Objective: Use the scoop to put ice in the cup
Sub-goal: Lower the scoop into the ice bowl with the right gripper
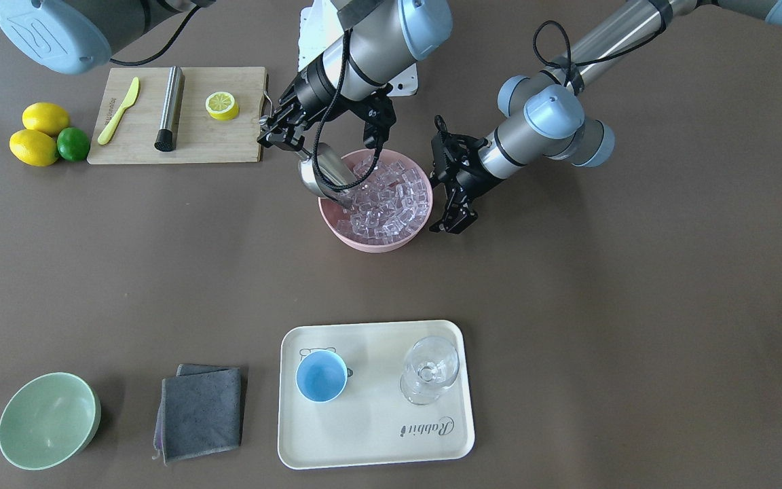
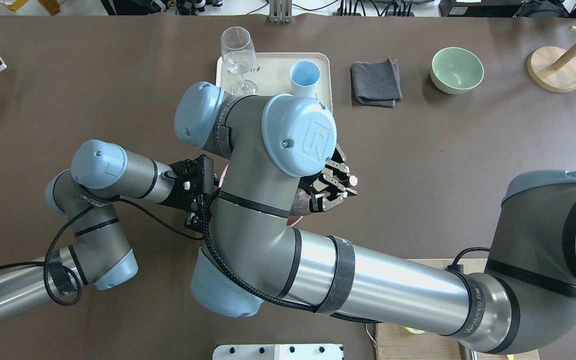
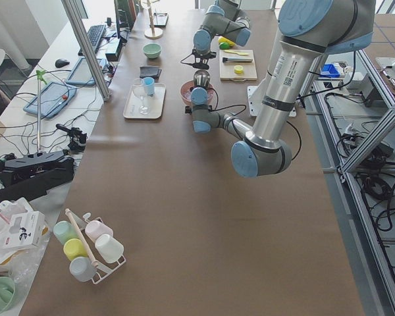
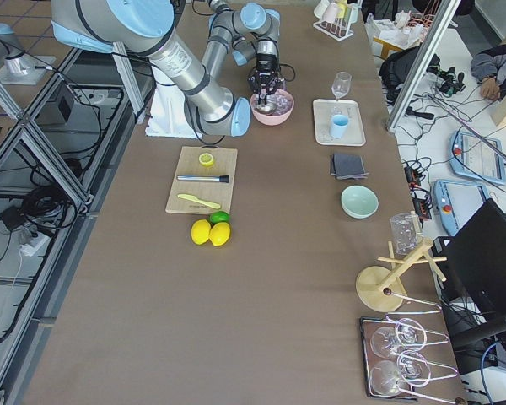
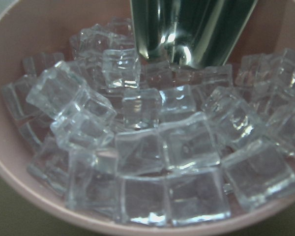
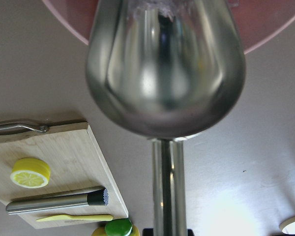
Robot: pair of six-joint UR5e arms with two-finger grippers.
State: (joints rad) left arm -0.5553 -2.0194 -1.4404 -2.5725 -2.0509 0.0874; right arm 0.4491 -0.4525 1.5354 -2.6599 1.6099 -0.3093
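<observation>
The steel scoop point(image 1: 326, 173) is held by its handle in my right gripper point(image 1: 292, 144), which is shut on it. The scoop's trough tilts down, its lip dug into the ice point(image 1: 387, 200) at the left rim of the pink bowl point(image 1: 364, 242). The right wrist view shows the trough's inside point(image 6: 164, 69). The left wrist view shows the ice cubes point(image 5: 152, 142) close up and the scoop's lip point(image 5: 191, 29) among them. My left gripper point(image 1: 455, 224) hangs just beside the bowl's right rim, looks open and holds nothing. The light-blue cup point(image 1: 322, 377) stands empty on the tray.
The cream tray point(image 1: 377, 435) also holds a clear stemmed glass point(image 1: 430, 370). A grey cloth point(image 1: 202, 411) and a pale green bowl point(image 1: 48, 421) lie beside it. A cutting board point(image 1: 228, 146) carries a lemon half point(image 1: 221, 105), steel cylinder point(image 1: 170, 109) and yellow knife point(image 1: 119, 110).
</observation>
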